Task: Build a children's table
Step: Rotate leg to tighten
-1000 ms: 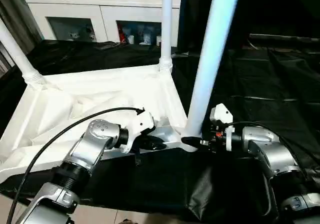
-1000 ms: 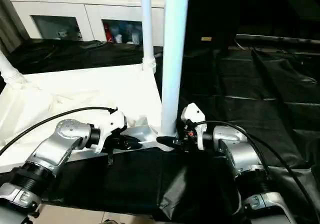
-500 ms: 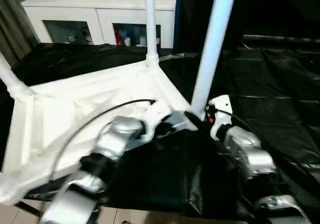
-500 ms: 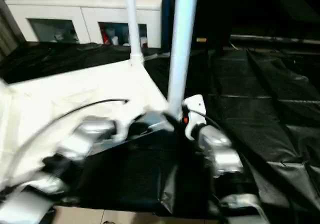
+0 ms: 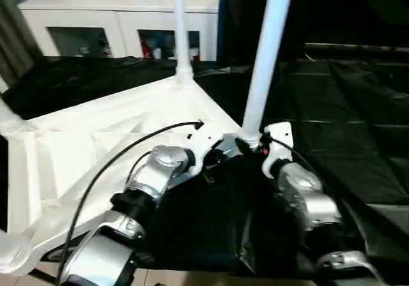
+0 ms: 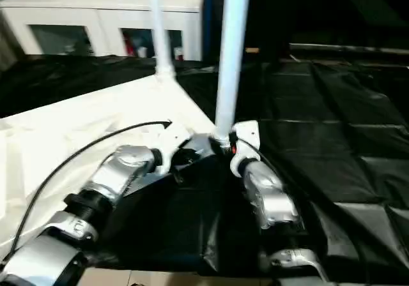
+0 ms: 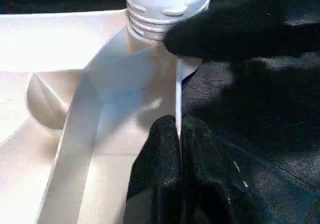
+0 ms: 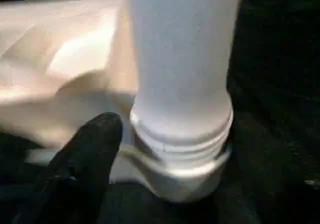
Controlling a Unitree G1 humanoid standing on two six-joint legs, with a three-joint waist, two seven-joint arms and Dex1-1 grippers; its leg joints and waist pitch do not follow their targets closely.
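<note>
leg (image 5: 265, 56) seated in tabletop (image 5: 96, 152) corner socket

Tabletop (image 5: 96, 145): white plastic, smooth, faint sheen. Leg (image 8: 182, 59): white plastic tube, smooth, satin, with moulded ridges at its base. Worktop (image 5: 358, 133) cover: black sheeting, creased, slightly glossy. Forearms (image 6: 265, 196): brushed silver metal. Fingers (image 7: 165, 179): black, matt, rubbery-looking. Cabinet (image 5: 115, 18): white, smooth, glass doors.
</note>
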